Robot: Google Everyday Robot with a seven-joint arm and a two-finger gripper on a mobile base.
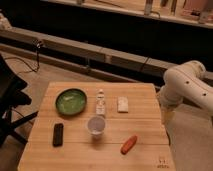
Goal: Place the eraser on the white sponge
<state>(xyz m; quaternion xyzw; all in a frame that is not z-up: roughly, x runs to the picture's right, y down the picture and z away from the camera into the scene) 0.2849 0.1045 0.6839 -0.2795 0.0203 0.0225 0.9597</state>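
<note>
Nothing is placed yet: the eraser [58,134] lies well apart from the sponge [122,104]. The tool [168,116] hangs beside the bench [145,127]; how far open, I cannot tell.

The tool [168,116], just right of the table [75,145], is indistinct.

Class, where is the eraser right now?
In the camera view, the eraser lies front-left on the table, left of the cup, below the plate; the gripper is beside the table's right edge.
</note>
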